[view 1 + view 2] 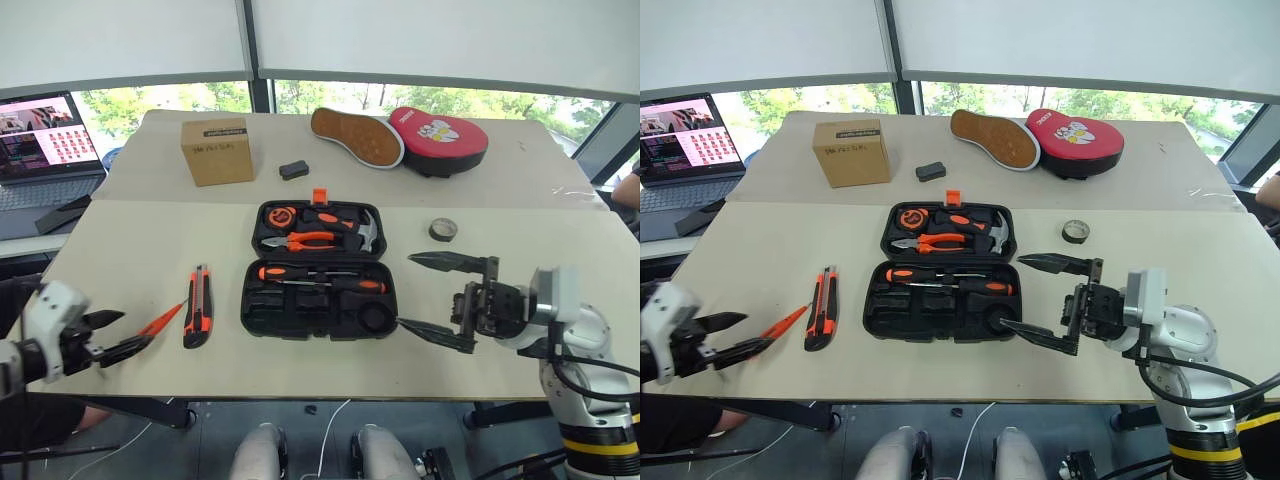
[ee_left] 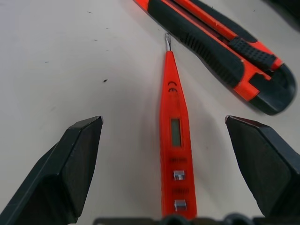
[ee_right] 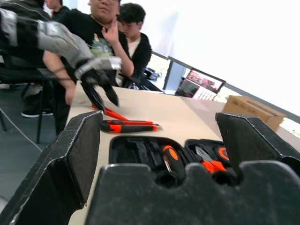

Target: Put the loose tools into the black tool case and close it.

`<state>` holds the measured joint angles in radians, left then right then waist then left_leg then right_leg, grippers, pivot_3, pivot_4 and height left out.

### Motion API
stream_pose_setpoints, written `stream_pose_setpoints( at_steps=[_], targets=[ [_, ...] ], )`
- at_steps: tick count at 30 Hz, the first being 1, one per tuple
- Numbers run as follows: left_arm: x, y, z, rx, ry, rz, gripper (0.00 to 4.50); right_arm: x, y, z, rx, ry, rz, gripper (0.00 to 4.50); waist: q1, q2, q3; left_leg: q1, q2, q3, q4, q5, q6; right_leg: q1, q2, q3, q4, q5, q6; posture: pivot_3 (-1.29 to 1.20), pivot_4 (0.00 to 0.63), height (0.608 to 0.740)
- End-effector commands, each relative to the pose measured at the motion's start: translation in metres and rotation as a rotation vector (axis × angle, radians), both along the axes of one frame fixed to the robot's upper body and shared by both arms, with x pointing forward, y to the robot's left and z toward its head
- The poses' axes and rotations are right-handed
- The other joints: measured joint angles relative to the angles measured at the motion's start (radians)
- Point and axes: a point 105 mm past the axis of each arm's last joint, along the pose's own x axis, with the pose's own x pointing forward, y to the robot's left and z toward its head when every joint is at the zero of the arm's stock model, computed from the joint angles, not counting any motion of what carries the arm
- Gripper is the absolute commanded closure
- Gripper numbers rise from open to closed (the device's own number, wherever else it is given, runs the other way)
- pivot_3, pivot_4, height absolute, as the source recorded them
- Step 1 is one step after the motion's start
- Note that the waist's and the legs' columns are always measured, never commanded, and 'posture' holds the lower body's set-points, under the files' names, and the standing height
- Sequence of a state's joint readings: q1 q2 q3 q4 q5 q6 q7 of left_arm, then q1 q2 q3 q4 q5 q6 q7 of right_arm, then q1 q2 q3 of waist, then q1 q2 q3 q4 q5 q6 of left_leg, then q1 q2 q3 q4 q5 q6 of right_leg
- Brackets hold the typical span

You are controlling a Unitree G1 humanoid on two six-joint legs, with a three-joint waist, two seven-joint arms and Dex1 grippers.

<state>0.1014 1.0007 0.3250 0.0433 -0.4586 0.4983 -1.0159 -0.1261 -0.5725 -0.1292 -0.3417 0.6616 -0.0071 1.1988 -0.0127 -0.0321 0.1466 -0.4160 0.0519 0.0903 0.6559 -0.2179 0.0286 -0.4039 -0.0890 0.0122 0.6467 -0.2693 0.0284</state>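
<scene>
The black tool case (image 1: 290, 312) lies open in the middle of the table. Two orange-and-black screwdrivers (image 1: 322, 273) rest in its near half. Left of it lie the utility knife (image 1: 198, 305) and the slim orange tester screwdriver (image 1: 161, 320). My left gripper (image 1: 135, 329) is open and low over the table, and the tester's handle end (image 2: 173, 136) lies between its fingers (image 2: 70, 159), untouched. The dark tape roll (image 1: 443, 230) sits right of the case. My right gripper (image 1: 404, 291) hangs open and empty beside the case's right edge, pointing left.
Pliers, a hammer and a tape measure sit in the case's far half (image 1: 316, 230). At the back are a cardboard box (image 1: 217, 150), a small black block (image 1: 293, 169), a shoe (image 1: 355, 135) and a red pad (image 1: 437, 140). A laptop (image 1: 45, 140) stands far left. People (image 3: 108, 33) sit beyond the table's left end.
</scene>
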Motion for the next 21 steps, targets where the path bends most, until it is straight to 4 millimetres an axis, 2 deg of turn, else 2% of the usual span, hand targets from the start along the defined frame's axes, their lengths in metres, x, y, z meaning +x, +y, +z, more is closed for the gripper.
stream_pose_setpoints(
  at_steps=[1, 5, 6, 9, 11, 15, 18, 19, 21],
  targets=[
    [0.002, -0.004, -0.006, 0.031, 0.031, -0.034, 0.53, -0.001, 0.000, 0.004, 0.011, -0.018, 0.001, 0.00, 0.001, 0.001, 0.000, 0.000, 0.000, 0.000, 0.000, 0.000, 0.000, 0.000, 0.000, 0.000, 0.000, 0.000, 0.000, 0.00, 0.150, 0.740],
    [-0.002, -0.004, -0.013, 0.048, 0.055, -0.055, 1.79, -0.003, 0.000, 0.002, 0.005, -0.016, -0.005, 0.00, 0.001, 0.001, 0.000, 0.000, 0.000, 0.000, 0.000, 0.000, 0.000, 0.000, -0.001, 0.000, 0.000, 0.000, 0.000, 0.00, 0.150, 0.740],
    [-0.003, -0.001, -0.013, 0.049, 0.054, -0.050, 2.27, -0.004, -0.001, 0.002, 0.003, -0.015, -0.007, 0.00, 0.001, 0.001, 0.000, 0.000, 0.000, 0.000, 0.000, 0.000, 0.000, 0.000, -0.001, 0.000, 0.000, 0.000, 0.000, 0.00, 0.150, 0.740],
    [-0.005, 0.004, -0.010, 0.045, 0.036, -0.050, 3.20, -0.006, -0.002, 0.001, -0.001, -0.014, -0.012, 0.00, 0.001, 0.001, 0.000, 0.000, 0.000, 0.000, 0.000, 0.000, 0.000, 0.000, -0.001, 0.000, 0.000, 0.000, 0.000, 0.00, 0.150, 0.740],
    [-0.004, 0.009, -0.003, 0.059, 0.006, -0.075, 4.01, -0.007, -0.004, 0.001, -0.007, -0.016, -0.018, 0.00, 0.000, 0.001, 0.000, 0.000, 0.000, 0.001, 0.000, 0.000, 0.000, 0.000, -0.001, 0.000, 0.000, 0.000, 0.000, 0.00, 0.150, 0.740],
    [0.002, 0.020, 0.025, 0.090, -0.060, -0.119, 4.06, -0.008, -0.012, 0.001, -0.026, -0.016, -0.039, 0.00, 0.001, 0.000, 0.000, 0.000, 0.000, 0.000, 0.000, 0.000, 0.000, 0.000, -0.001, 0.000, 0.000, 0.000, 0.000, 0.00, 0.150, 0.740],
    [0.009, 0.016, 0.050, 0.117, -0.124, -0.224, 4.06, -0.008, -0.021, 0.003, -0.040, -0.018, -0.074, 0.00, 0.005, -0.001, 0.001, 0.000, 0.000, 0.000, 0.000, 0.000, 0.000, 0.000, -0.001, -0.001, 0.000, 0.000, 0.000, 0.00, 0.150, 0.740],
    [0.011, 0.009, 0.057, 0.112, -0.140, -0.270, 4.06, -0.007, -0.023, 0.004, -0.042, -0.020, -0.087, 0.00, 0.009, -0.002, 0.001, 0.000, 0.000, 0.000, 0.000, 0.000, 0.000, 0.000, -0.001, -0.001, 0.000, 0.000, 0.000, 0.00, 0.150, 0.740],
    [0.017, -0.027, 0.071, 0.111, -0.166, -0.462, 4.06, -0.005, -0.034, 0.006, -0.055, -0.019, -0.136, 0.00, 0.019, -0.001, 0.001, 0.000, -0.001, 0.001, 0.001, 0.000, 0.000, 0.001, -0.002, -0.001, 0.000, 0.000, 0.000, 0.00, 0.150, 0.740]
  ],
)
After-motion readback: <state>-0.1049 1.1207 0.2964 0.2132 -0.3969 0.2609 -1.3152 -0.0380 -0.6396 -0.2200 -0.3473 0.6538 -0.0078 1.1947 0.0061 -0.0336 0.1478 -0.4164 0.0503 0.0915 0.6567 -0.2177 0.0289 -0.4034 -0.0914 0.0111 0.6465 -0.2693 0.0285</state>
